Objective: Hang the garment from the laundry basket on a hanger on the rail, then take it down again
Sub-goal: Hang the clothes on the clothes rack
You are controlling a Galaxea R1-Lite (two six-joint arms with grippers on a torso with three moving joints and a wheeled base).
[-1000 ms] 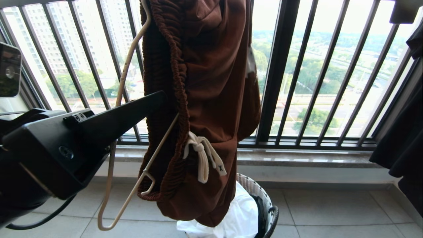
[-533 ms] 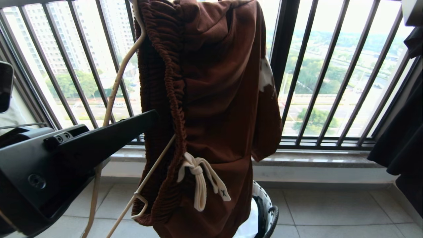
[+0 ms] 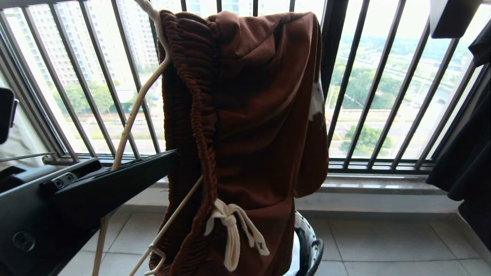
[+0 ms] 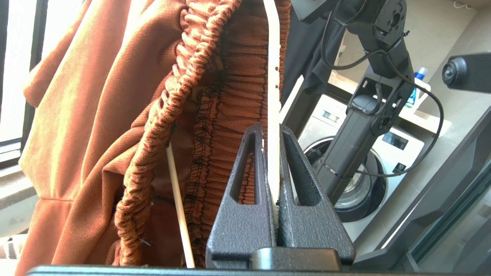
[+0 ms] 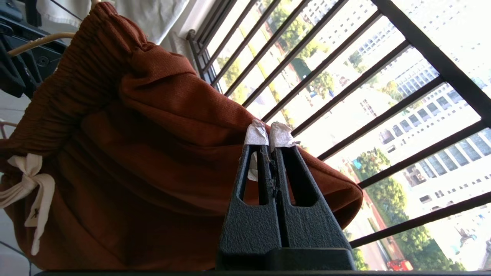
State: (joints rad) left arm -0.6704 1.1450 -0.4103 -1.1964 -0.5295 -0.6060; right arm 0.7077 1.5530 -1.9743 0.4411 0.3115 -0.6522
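Note:
The rust-brown garment [image 3: 261, 115] is draped over the cream hanger [image 3: 134, 107] and hangs in front of the window bars, its white drawstring low down. My left gripper [image 3: 172, 157] reaches in from the left and is shut on the hanger's wire [image 4: 273, 76], with the ribbed waistband [image 4: 215, 96] just beyond it. In the right wrist view my right gripper [image 5: 268, 134] is shut on nothing, its taped tips close to the garment's [image 5: 153, 134] upper fold. The laundry basket [image 3: 312, 245] peeks out below the garment. The rail is out of view.
A black railing of vertical bars [image 3: 333, 76] and a stone sill [image 3: 376, 186] close off the far side. A black garment [image 3: 468, 153] hangs at the right edge. A washing machine [image 4: 383, 153] stands behind the arms. The floor is tiled.
The hanger with the garment has come down, so the garment's top edge now shows. My left gripper has sunk with it, and the dark right arm at the top right has shifted left.

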